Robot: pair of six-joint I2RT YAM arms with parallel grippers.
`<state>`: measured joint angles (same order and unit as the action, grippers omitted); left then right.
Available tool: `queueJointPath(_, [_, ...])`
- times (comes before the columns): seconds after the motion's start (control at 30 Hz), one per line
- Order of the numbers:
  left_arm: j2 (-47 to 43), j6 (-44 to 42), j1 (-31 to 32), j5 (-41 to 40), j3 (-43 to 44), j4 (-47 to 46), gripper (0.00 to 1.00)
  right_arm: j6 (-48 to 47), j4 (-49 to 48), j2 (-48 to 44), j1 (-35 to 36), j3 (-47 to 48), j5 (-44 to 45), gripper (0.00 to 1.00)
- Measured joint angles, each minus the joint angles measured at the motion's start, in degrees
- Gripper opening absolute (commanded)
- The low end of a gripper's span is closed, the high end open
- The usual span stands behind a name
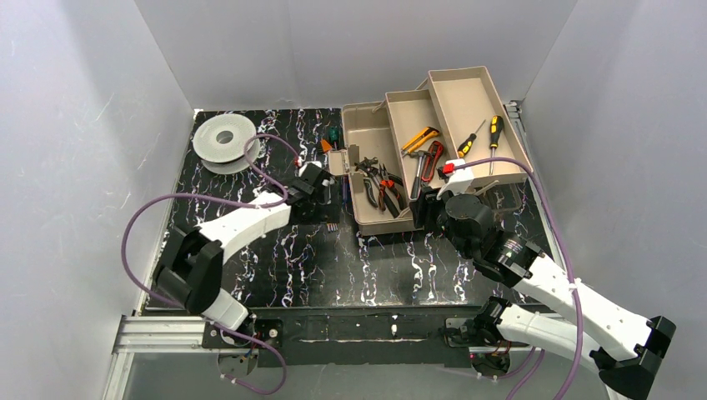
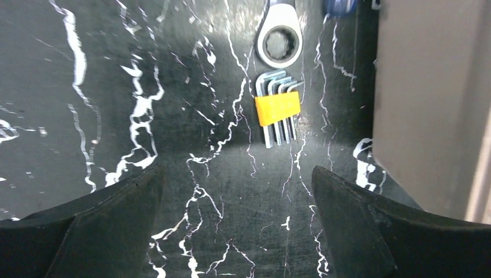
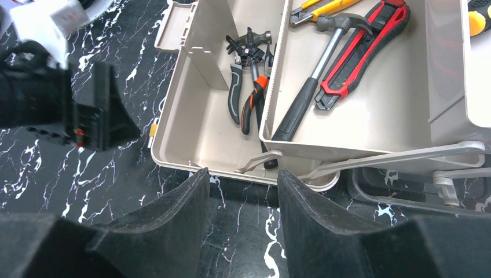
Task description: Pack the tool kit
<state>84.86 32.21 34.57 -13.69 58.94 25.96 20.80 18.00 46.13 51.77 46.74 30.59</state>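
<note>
Top external: shows toolbox (image 1: 379,223) open toward table's (image 1: 367,275) far right, trays stepped back. Holds pliers (image 1: 379,185) in bottom compartment; hammer (image 3: 315,81), red utility knife (image 3: 362,46) and yellow knife (image 1: 419,140) in middle tray (image 1: 404,112); two screwdrivers (image 1: 493,133) in top tray (image 1: 467,96). Leaves hex key set (image 2: 278,110) and wrench (image 2: 279,43) lying on table, just beside toolbox's outer wall. Finds left gripper (image 2: 237,226) spread wide near the keys, empty; right gripper (image 3: 243,226) narrowly parted, empty, at toolbox's near rim.
</note>
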Motion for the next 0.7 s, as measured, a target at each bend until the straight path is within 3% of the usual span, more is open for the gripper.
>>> queueJointPath(0.33, [10.0, 3.2, 4.7, -2.3, 0.1, -0.6, 0.99, 0.0, 0.0, -1.0, 0.0, 0.0, 0.0, 0.54])
queueJointPath(0.5, [12.6, 4.9, 5.0, -5.5, 0.1, -2.1, 0.88, 0.0, 0.0, -1.8, 0.0, 0.0, 0.0, 0.54])
queueJointPath(0.7, [14.2, 6.0, 5.1, -7.5, 0.9, -4.0, 0.85, -0.1, 0.1, -1.9, 0.0, 0.0, 0.0, 0.54])
